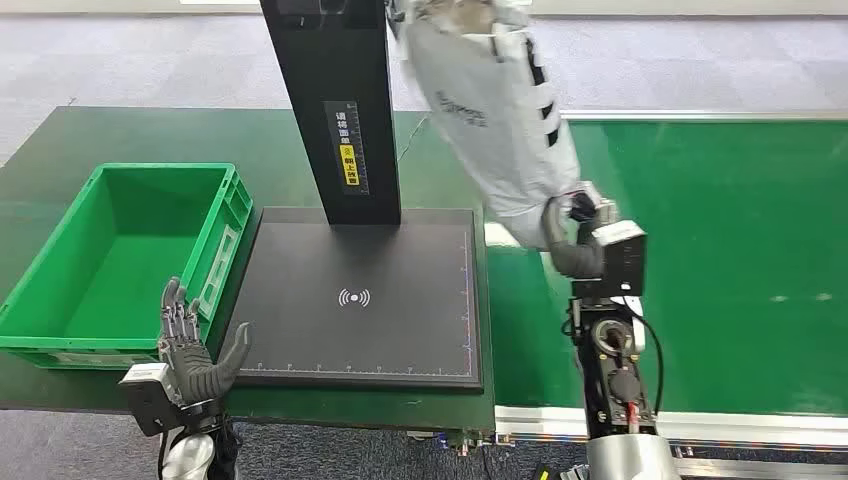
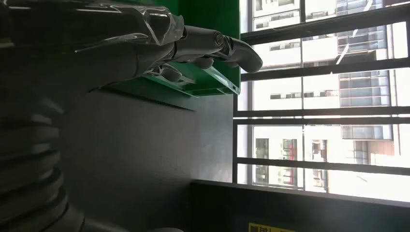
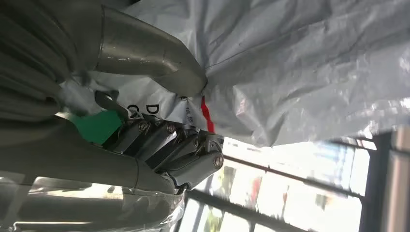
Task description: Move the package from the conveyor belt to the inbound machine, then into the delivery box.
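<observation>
The right hand [image 1: 578, 232] grips the package [image 1: 500, 110] aloft, off the belt [image 1: 740, 250]; the scanner plate [image 1: 400, 260] and green box [image 1: 120, 250] await; the left hand [image 1: 190, 350] hangs spread, holding nothing.

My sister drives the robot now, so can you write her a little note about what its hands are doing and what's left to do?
Right hand: grips the grey package, lifted above the green conveyor belt, beside the inbound machine.
Left hand: holds nothing, fingers apart, by the green delivery box.
Done: package picked off the belt.
Left: set it on the machine's black plate, then move it into the box.
</observation>
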